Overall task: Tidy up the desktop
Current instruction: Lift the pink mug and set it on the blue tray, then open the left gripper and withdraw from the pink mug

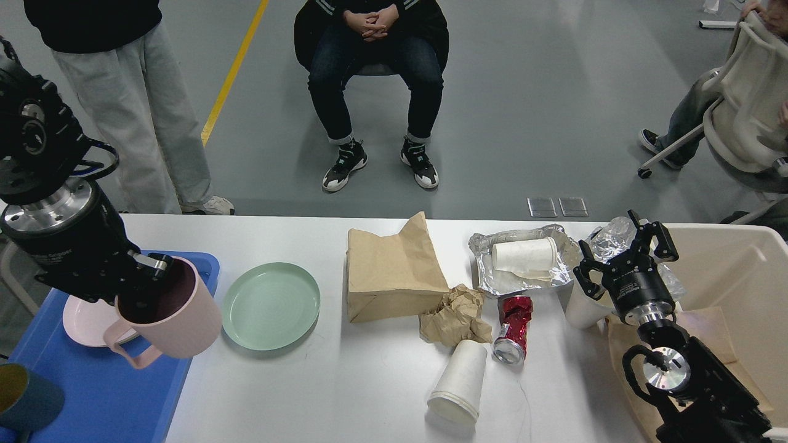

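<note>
The white desktop [345, 381] is spread across the lower view beneath a brown paper bag [391, 271], a green plate [271, 306] and a pink mug [175, 311] clamped at its rim by the left gripper [144, 277], while the right gripper [622, 255] is held with fingers spread, grasping nothing.

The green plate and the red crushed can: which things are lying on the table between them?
In the head view, the brown paper bag and a crumpled brown paper lie between the green plate and the red can.
</note>
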Robot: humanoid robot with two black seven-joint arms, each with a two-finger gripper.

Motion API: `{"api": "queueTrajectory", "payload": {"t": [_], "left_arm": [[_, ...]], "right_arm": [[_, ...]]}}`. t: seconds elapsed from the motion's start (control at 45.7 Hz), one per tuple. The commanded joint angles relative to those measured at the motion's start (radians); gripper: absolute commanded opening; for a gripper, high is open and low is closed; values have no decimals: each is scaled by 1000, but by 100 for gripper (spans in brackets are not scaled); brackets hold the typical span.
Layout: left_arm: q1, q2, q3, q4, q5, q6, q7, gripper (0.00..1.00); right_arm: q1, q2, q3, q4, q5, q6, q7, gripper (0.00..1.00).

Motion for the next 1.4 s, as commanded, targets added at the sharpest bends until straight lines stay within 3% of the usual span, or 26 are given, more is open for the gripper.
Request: {"api": "queueTrajectory", "payload": {"t": [0.0, 0.131, 0.263, 0.438, 0.569, 0.919, 1.291, 1.379], "left_arm": [[51, 102, 24, 39, 77, 31, -52, 0], [189, 235, 16, 112, 209, 119, -67, 0], [354, 347, -11, 282, 269, 131, -73, 0], [609, 361, -160, 451, 282, 131, -73, 0], [772, 343, -267, 505, 306, 154, -68, 0], [916, 336, -303, 533, 337, 283, -65, 0], [1051, 337, -413, 586, 360, 294, -65, 0], [1054, 336, -415, 586, 357, 297, -65, 6]], "right_arm": [[0, -1, 0, 2, 1, 0, 0, 100], [0, 0, 0, 2, -1, 0, 0, 100], [0, 0, 0, 2, 1, 0, 0, 100], [0, 0, 0, 2, -1, 0, 0, 100], [-2, -1, 0, 2, 1, 0, 0, 100], [0, 0, 0, 0, -1, 0, 0, 100], [0, 0, 0, 0, -1, 0, 0, 100], [0, 0, 0, 0, 1, 0, 0, 100]]}}
